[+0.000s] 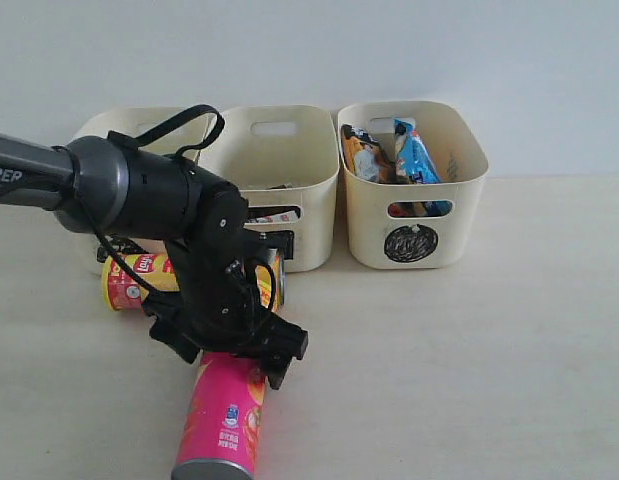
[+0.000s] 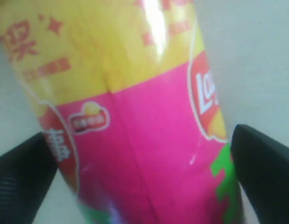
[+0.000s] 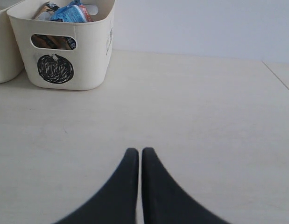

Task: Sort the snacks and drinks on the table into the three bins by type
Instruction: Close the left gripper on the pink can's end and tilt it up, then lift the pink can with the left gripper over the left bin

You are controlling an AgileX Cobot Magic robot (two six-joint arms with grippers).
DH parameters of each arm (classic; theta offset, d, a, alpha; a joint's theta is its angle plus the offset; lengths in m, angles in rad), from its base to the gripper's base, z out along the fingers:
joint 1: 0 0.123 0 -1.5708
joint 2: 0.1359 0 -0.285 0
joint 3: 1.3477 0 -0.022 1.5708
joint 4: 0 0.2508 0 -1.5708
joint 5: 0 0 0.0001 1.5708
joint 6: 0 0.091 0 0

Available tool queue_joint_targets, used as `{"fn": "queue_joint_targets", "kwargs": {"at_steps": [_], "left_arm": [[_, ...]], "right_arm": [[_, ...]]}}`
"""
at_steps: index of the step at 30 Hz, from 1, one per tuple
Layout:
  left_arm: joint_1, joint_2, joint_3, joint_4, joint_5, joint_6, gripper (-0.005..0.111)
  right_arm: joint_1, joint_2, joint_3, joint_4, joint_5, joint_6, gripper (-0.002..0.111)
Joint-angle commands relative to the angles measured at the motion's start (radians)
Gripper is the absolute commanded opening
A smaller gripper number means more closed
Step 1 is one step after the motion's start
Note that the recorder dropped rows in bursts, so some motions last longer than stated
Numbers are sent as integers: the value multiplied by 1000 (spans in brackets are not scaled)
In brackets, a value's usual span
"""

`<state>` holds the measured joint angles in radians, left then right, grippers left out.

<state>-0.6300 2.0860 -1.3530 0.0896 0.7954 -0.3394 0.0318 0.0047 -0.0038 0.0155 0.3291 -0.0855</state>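
Observation:
The pink chip tube point(image 1: 224, 420) point(image 2: 144, 154) lies on the table point(image 1: 469, 350) near the front edge. My left gripper point(image 1: 229, 345) point(image 2: 143, 135) straddles its far end, one finger on each side. Behind the arm the yellow-red chip tube point(image 1: 129, 280) lies on its side in front of the bins. The blue noodle pack point(image 1: 417, 160) point(image 3: 69, 13) and the orange snack bag point(image 1: 361, 155) stand in the circle bin point(image 1: 459, 190) point(image 3: 88, 56). My right gripper point(image 3: 140, 151) hovers shut and empty over bare table point(image 3: 205, 102). The drink cartons are not clearly visible.
The square bin point(image 1: 279, 125) stands in the middle and the left bin point(image 1: 109, 125) is partly hidden by my left arm. All three bins line the back wall. Bare table lies to the right of the pink tube.

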Motion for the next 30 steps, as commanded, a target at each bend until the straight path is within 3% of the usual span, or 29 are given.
{"fn": "queue_joint_targets", "kwargs": {"at_steps": [1, 3, 4, 5, 6, 9, 18, 30], "left_arm": [[1, 13, 2, 5, -6, -13, 82], [1, 13, 2, 5, 6, 3, 47], [1, 10, 2, 5, 19, 3, 35], [1, 4, 2, 1, 48, 27, 12], [1, 0, 2, 1, 69, 50, 5], [1, -26, 2, -4, 152, 89, 4], [1, -143, 2, -46, 199, 191, 4], [3, -143, 2, -3, 158, 189, 4]], "right_arm": [[-3, -5, 4, -2, -8, -1, 0], [-3, -5, 4, -2, -8, -1, 0], [-3, -5, 4, -2, -8, -1, 0], [-3, -5, 4, -2, -8, -1, 0], [-3, -5, 4, -2, -8, -1, 0], [-3, -5, 4, -2, -8, -1, 0], [-3, -5, 4, -2, -8, -1, 0], [-3, -5, 4, -2, -8, -1, 0]]}}
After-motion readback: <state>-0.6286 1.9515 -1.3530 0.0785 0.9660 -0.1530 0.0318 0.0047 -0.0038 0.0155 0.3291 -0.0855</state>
